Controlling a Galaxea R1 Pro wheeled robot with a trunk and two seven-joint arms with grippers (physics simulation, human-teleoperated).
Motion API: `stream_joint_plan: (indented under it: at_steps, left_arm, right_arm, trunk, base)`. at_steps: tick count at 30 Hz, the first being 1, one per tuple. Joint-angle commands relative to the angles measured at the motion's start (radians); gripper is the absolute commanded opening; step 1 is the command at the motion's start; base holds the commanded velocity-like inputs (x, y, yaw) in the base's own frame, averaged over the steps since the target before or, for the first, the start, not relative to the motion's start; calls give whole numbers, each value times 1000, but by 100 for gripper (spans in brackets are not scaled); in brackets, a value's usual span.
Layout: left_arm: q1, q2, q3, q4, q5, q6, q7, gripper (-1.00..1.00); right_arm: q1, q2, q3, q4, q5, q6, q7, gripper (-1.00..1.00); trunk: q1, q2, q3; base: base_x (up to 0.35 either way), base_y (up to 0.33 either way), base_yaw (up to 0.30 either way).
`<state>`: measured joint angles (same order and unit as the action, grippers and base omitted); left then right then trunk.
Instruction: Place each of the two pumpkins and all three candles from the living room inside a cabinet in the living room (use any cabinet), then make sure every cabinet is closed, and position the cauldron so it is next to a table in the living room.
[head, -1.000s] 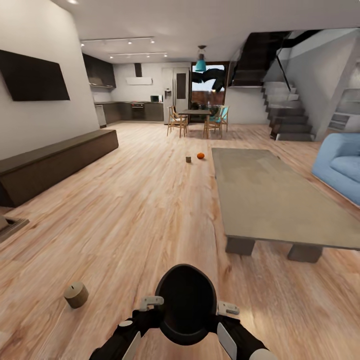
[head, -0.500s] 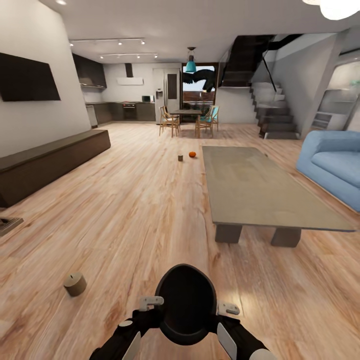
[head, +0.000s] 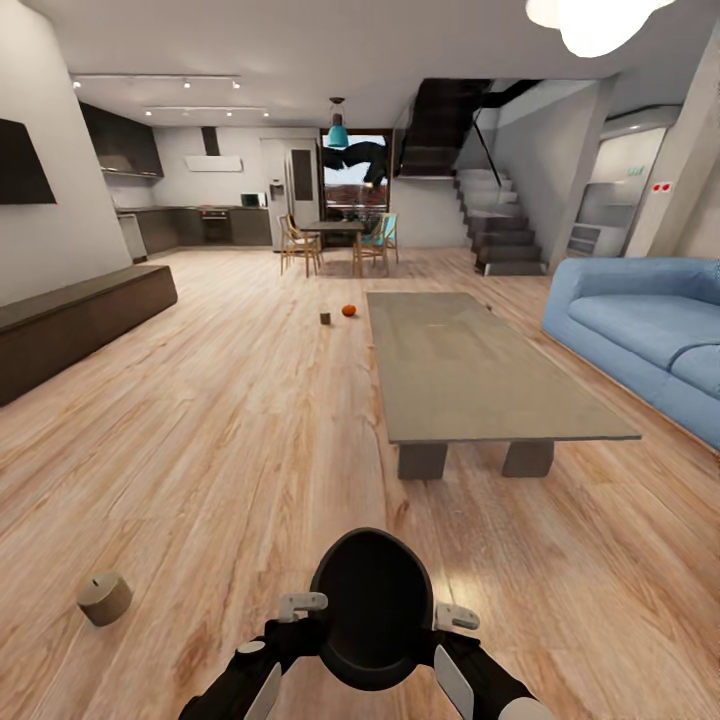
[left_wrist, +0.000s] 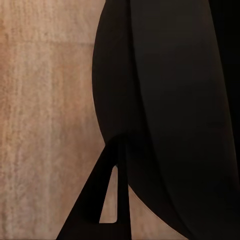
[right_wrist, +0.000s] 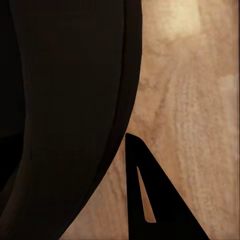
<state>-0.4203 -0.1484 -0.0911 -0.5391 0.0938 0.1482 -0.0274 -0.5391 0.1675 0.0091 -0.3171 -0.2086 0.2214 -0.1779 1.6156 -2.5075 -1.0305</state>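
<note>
Ahead, pumpkin (head: 348, 310) beside table (head: 470, 370)

Your inventory of task items:

Cauldron (head: 371, 608): black, rounded, mouth toward your head camera, at the near centre between your two arms, above the wood floor.

Pumpkin (head: 348, 310): one, small, bright orange, on the floor far ahead, just beyond the far left corner of the low grey table (head: 480, 362).

Candles: one tan cylinder (head: 104, 598) on the floor near left, standing upright; one small dark piece (head: 325, 318) just left of your pumpkin, likely another candle.

Cabinet (head: 75, 325): long, low, dark brown, along the left wall, fronts closed.
</note>
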Motion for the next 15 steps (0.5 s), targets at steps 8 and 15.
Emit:
stream_joint_plan:
  at_steps: [8,15]
  left_arm:
    - [0,1,-11,-1,23,7,-4,-100]
    - [0,1,-12,-1,23,7,-5,-100]
  right_arm:
    - [-1,-5,3,-10,6,-6,-5,-100]
    - [-1,-5,3,-10,6,-6,-5,-100]
  trunk:
    - [0,0,-1]
    - [0,0,3]
  base:
    - [0,-2,-14]
    - [16,-162,-144]
